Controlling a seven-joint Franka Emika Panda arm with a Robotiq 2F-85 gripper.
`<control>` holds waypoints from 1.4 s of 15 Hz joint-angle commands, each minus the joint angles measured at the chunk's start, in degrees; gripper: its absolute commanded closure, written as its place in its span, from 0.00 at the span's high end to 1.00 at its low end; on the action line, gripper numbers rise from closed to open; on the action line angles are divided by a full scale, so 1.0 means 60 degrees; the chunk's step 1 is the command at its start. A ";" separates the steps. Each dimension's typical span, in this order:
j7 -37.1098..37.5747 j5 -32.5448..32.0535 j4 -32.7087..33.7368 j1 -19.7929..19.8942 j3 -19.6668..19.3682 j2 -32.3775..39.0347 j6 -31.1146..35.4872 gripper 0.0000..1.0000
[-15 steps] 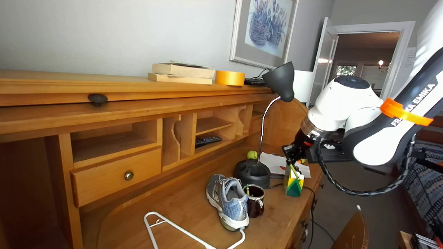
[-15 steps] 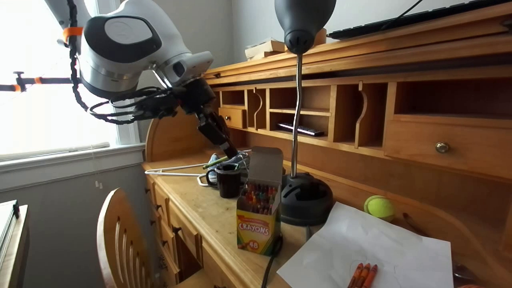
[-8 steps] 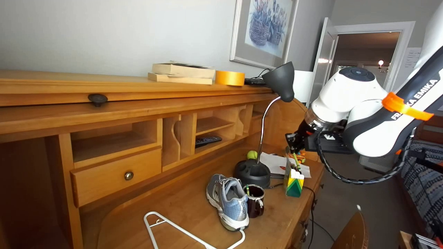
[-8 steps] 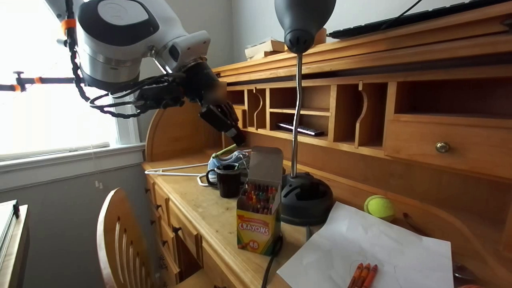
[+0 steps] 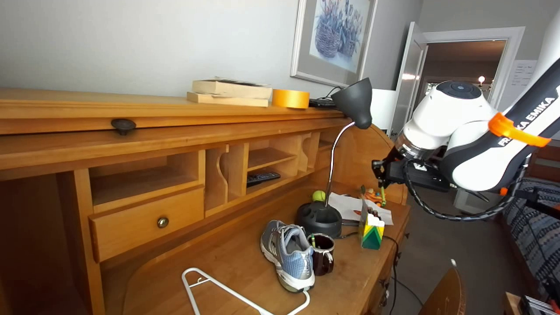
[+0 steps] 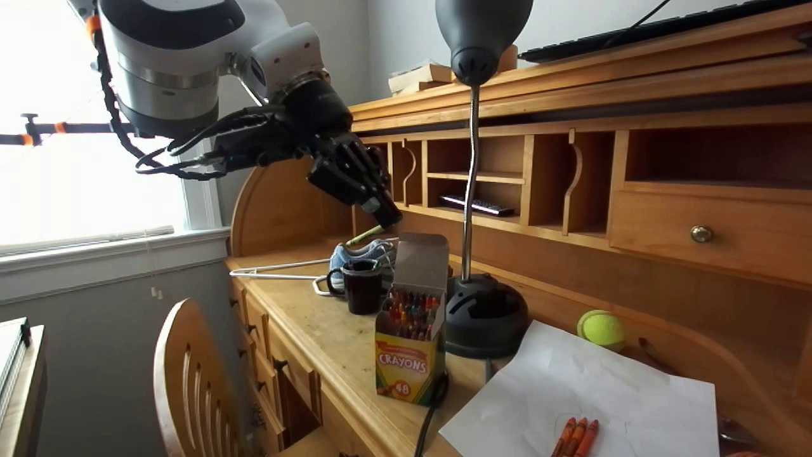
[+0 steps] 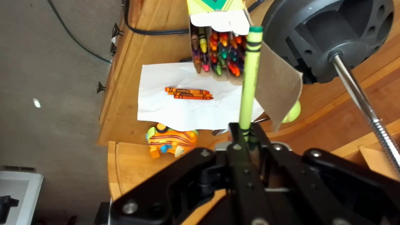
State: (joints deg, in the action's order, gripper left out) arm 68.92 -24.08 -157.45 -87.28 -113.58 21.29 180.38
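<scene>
- Leaves the layout on the wooden counter (image 5: pixel 227 253) unchanged since a second ago.
- Brings the arm (image 5: pixel 455 118) higher in both exterior views than a second ago.
- Has three orange crayons (image 7: pixel 189 93) side by side on the white paper (image 7: pixel 190 115).
- Keeps the yellow-and-green box (image 6: pixel 401 365) upright near the lamp base (image 6: pixel 487 320), with its lid (image 7: pixel 278 81) raised and many-coloured crayons (image 7: pixel 223 53) packed tips-up in separate sleeves.
- Holds a green, crayon-like stick (image 5: pixel 313 240) inside the dark mug (image 6: pixel 363 292).
- Clenches the fingers (image 7: pixel 234 135) on one end of a lime-yellow crayon (image 7: pixel 250 78).
- Shows, on that crayon, a slim, straight body, black bands near both ends and a flat dark-green far end.
- Juts from the fingers into the air above the counter; in an exterior view, overlaps the orange toy (image 5: pixel 372 196) instead of the box as a second ago.
</scene>
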 commanded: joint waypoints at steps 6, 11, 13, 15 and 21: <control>0.2412 -0.2684 -0.0070 0.0962 -0.0825 -0.0540 -0.0198 0.03; 0.3701 -0.4619 -0.0074 0.1909 -0.0759 -0.0369 0.0031 0.03; 0.4220 -0.5310 -0.0068 0.2201 -0.0666 -0.0174 0.0191 0.03; 0.4651 -0.5856 -0.0049 0.2421 -0.0573 -0.0002 0.0267 0.03; 0.5366 -0.6568 -0.0005 0.2969 -0.0040 0.0837 0.0514 0.03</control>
State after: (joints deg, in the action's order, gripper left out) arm 97.57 -60.87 -157.48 -71.75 -116.05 22.83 181.07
